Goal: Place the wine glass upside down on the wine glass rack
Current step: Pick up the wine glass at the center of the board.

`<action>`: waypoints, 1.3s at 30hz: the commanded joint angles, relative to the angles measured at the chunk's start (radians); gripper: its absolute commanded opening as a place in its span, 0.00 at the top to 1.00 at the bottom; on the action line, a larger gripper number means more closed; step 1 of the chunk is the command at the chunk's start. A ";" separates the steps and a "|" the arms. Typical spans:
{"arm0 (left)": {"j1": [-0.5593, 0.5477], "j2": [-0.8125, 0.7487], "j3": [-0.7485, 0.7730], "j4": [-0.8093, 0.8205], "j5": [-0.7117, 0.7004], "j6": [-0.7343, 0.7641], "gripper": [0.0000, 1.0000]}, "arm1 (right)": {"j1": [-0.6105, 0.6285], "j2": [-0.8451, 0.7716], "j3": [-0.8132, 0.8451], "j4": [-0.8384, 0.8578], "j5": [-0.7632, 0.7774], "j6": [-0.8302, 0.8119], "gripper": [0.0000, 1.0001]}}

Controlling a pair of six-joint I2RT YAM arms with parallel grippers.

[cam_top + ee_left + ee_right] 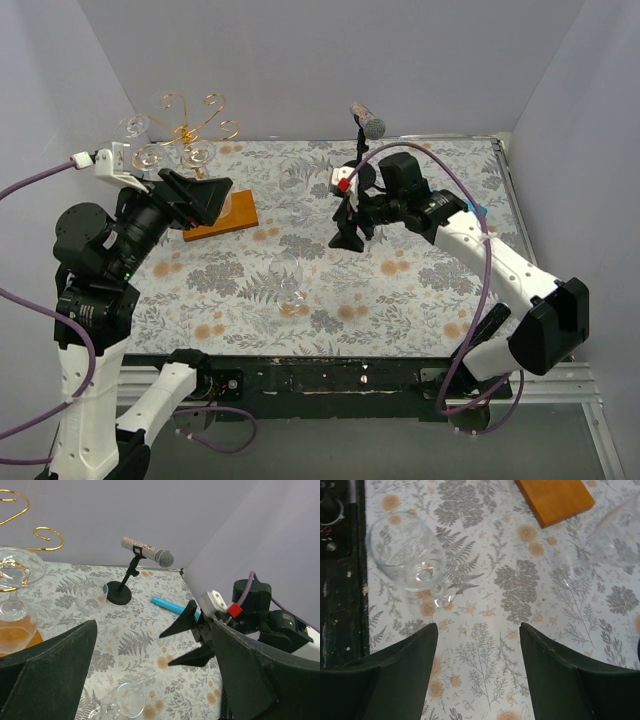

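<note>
Over the table, right gripper parted wide, empty, near a glass. Left gripper beside the rack, gaping, gripping nothing.

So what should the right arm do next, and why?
Probably ease the right gripper toward the nearer wine glass until the bowl sits between the fingers. Its jaws stand open with nothing between them, and in the wrist view that glass lies ahead and off to the left, so a grip isn't possible yet.

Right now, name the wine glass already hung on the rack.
The inverted wine glass at the left wrist view's left edge: only its foot sits in the gold wire rack, bowl hanging down.
</note>
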 commanded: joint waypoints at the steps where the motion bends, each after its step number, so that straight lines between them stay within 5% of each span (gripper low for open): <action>1: -0.003 -0.019 -0.064 -0.008 0.006 0.007 0.02 | 0.001 0.058 0.102 0.081 0.234 0.140 0.26; 11: -0.002 -0.120 -0.141 -0.023 -0.001 -0.004 0.02 | 0.001 0.216 0.233 0.306 0.524 0.511 0.25; 20: -0.002 -0.204 -0.175 -0.051 -0.058 0.019 0.02 | 0.003 0.377 0.401 0.314 0.610 0.648 0.28; 39: -0.003 -0.244 -0.195 -0.055 -0.061 0.032 0.02 | 0.024 0.647 0.672 0.231 0.692 0.642 0.43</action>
